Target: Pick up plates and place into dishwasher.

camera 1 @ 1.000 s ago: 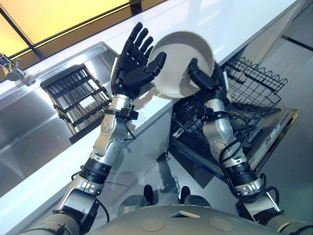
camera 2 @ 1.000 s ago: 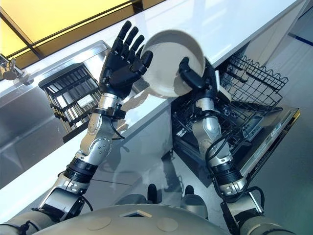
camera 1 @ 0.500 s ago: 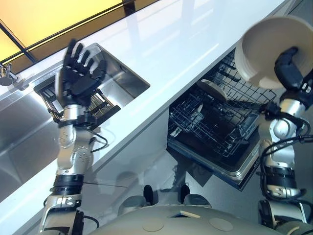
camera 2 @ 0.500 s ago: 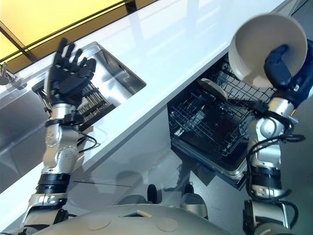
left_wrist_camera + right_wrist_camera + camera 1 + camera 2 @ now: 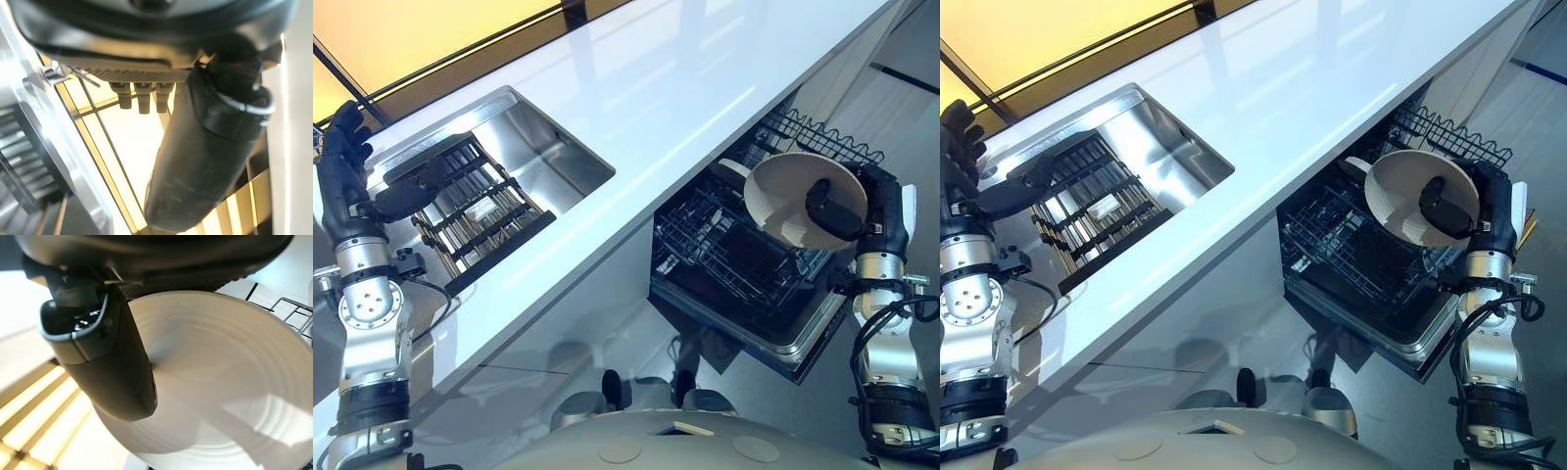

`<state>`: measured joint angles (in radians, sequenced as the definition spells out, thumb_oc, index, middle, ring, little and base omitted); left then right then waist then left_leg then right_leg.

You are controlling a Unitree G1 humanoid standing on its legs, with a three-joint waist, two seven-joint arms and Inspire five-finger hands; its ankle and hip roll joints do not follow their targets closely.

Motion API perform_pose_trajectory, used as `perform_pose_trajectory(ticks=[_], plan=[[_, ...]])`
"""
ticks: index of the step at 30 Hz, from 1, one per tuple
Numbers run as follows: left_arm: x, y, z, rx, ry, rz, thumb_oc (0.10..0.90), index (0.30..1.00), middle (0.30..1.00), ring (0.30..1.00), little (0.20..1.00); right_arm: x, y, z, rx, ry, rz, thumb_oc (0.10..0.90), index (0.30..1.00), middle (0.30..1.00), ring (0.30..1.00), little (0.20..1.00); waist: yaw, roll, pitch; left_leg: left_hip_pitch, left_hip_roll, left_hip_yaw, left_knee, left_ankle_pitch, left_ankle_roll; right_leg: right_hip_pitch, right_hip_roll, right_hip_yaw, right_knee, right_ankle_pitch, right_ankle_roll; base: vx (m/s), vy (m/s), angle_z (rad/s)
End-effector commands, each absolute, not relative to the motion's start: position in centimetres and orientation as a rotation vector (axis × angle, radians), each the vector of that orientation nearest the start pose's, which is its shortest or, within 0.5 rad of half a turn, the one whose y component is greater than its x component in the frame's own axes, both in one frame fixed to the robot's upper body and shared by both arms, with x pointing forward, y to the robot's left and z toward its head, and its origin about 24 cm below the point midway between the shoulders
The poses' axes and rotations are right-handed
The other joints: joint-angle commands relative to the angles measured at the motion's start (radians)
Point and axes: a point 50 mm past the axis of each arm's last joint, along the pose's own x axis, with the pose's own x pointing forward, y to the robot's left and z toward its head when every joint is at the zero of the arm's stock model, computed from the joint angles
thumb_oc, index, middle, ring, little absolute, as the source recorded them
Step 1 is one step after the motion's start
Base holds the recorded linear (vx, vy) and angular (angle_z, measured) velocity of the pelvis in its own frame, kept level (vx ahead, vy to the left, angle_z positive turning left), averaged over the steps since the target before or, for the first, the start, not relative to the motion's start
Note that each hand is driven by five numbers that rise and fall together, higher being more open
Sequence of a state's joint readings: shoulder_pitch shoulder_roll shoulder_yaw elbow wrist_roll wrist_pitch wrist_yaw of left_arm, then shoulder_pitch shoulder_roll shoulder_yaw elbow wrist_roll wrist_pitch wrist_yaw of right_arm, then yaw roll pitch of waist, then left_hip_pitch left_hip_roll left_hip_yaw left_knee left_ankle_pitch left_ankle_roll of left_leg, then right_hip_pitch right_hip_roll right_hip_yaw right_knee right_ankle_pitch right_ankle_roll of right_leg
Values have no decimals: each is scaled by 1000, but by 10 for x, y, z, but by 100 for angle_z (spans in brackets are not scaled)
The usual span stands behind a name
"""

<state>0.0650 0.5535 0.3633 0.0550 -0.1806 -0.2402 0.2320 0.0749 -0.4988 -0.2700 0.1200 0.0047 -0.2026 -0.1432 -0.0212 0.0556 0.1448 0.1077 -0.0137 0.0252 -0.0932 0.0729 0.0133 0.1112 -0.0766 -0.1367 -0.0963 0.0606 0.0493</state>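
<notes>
Glossy white countertop; brushed steel sink; smooth glazed plate; black wire rack.

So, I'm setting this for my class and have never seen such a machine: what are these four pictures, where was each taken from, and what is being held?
It is a humanoid robot with two silver arms ending in dark hands. Two pictures come from cameras in its head, looking down; the other two sit on its wrists, very close up. The right hand pinches a cream plate, thumb pressed on its face, above the open dishwasher with its wire racks. Another dish already stands in the rack. The left hand is raised, fingers straight, beside the steel sink, which holds a dark drying rack. A white counter runs between them.
</notes>
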Motion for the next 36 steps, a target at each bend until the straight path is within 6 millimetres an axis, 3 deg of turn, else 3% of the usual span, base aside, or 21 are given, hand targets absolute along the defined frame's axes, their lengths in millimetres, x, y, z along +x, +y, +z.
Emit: perform_pose_trajectory(ticks=[1,4,15,21,31,32,34,36], plan=[[214,359,162,528,-440,599,800,900,900,900,900,231,-316,136,-655,-347,-364,100,300,300,300,200,5,11,-80,28,14,5,6,-112,-23,-19,42,-31,74,-141,21,0,0,0],[211,361,163,528,-447,607,800,900,900,900,900,230,-312,129,-673,-322,-348,100,300,300,300,200,4,14,-79,25,14,3,6,-111,-23,-24,42,-27,76,-141,22,0,0,0],[208,354,148,497,-429,599,800,900,900,900,900,235,-282,71,-629,-71,-279,100,300,300,300,200,19,32,-74,12,7,-15,6,-108,-26,-27,37,-28,79,-151,24,12,14,1],[212,347,143,465,-412,579,800,900,900,900,900,236,-267,33,-621,65,-325,100,300,300,300,200,42,36,-69,12,0,-32,6,-107,-22,-24,30,-37,90,-159,25,18,41,8],[225,334,136,437,-385,513,800,900,900,900,900,249,-252,15,-591,125,-430,100,300,300,300,200,82,45,-73,18,-9,-52,6,-105,-18,-13,24,-53,99,-163,22,25,26,13],[226,332,136,435,-382,505,800,900,900,900,900,251,-250,15,-587,126,-428,273,448,448,448,373,85,46,-74,18,-9,-54,6,-105,-18,-12,24,-53,100,-163,22,14,13,4],[228,329,136,429,-379,490,800,900,900,900,900,255,-245,18,-549,110,-419,800,900,900,900,900,91,47,-74,19,-10,-57,6,-105,-18,-10,21,-56,100,-163,22,12,11,6],[230,327,135,424,-376,476,800,900,900,900,900,260,-236,29,-482,27,-408,800,900,900,900,900,96,48,-75,20,-11,-60,6,-106,-16,-8,21,-57,99,-163,21,12,6,6]])
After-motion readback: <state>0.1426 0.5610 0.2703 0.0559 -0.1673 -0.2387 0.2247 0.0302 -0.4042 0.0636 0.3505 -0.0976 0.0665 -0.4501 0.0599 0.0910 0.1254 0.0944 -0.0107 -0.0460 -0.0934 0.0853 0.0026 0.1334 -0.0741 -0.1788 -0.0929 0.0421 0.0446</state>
